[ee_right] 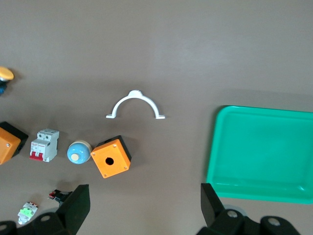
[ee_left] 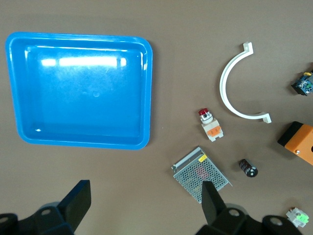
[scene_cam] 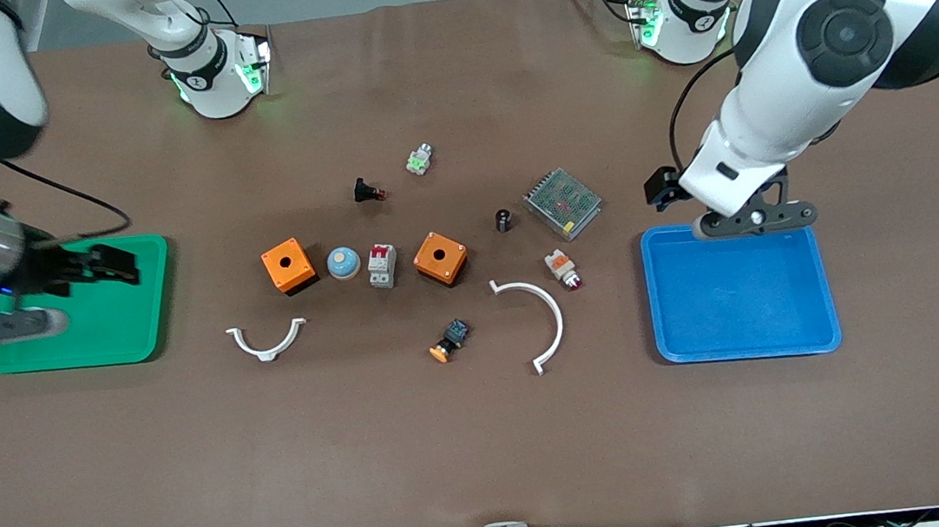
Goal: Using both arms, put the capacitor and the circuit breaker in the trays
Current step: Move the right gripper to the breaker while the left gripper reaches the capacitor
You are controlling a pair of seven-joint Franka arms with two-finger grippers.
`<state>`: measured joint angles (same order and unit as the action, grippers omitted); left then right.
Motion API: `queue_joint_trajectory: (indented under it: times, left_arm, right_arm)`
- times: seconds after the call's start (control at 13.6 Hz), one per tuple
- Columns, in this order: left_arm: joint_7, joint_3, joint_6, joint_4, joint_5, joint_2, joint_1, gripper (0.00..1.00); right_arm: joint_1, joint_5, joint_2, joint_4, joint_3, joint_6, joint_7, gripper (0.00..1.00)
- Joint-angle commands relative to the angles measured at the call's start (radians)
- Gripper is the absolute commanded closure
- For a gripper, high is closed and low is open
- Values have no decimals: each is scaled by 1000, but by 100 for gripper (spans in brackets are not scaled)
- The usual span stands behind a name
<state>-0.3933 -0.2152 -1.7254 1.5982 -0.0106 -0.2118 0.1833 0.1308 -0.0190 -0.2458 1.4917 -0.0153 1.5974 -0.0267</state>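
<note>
The capacitor (scene_cam: pixel 503 220), a tiny black cylinder, stands on the table beside a metal mesh box (scene_cam: pixel 563 203); it also shows in the left wrist view (ee_left: pixel 248 168). The circuit breaker (scene_cam: pixel 382 265), white-grey with red markings, lies between a blue dome part (scene_cam: pixel 343 263) and an orange box (scene_cam: pixel 440 258); it also shows in the right wrist view (ee_right: pixel 44 145). My left gripper (scene_cam: pixel 753 219) is open and empty, up in the air over the blue tray's (scene_cam: pixel 654 296) edge. My right gripper (scene_cam: pixel 0 326) is open and empty, up over the green tray's (scene_cam: pixel 160 287) edge.
A second orange box (scene_cam: pixel 288 265), two white curved clips (scene_cam: pixel 267 341) (scene_cam: pixel 538 319), a white-orange lamp part (scene_cam: pixel 563 268), a black-blue part with an orange cap (scene_cam: pixel 450 341), a black red-tipped part (scene_cam: pixel 368 192) and a green-white part (scene_cam: pixel 419 160) lie mid-table.
</note>
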Motion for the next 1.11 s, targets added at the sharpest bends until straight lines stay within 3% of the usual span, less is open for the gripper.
queue_joint_trajectory:
  times: [0.0, 0.15, 0.3, 0.52, 0.81, 1.03]
  left_arm:
    - [-25, -3, -49, 11, -2, -27, 25, 0]
    - [-143, -3, -129, 61, -2, -50, 89, 0]
    - [-324, -3, -164, 72, 1, -116, 180, 0]
    - [-595, -1, -296, 104, -3, -208, 304, 0]
    - [-740, -1, -558, 261, -5, -255, 383, 4]
    - [-789, 0, -603, 313, -18, -280, 427, 9]
  right_arm:
    - [62, -2, -52, 7, -2, 22, -19, 0]
    - [145, -2, -64, 56, 0, 80, -141, 0]
    - [229, -19, -72, 164, 0, 238, -283, 0]
    - [294, -84, -82, 290, -2, 445, -344, 0]
    - [357, -84, -168, 311, -2, 553, -450, 0]
    - [391, -84, -173, 366, -2, 616, -476, 0]
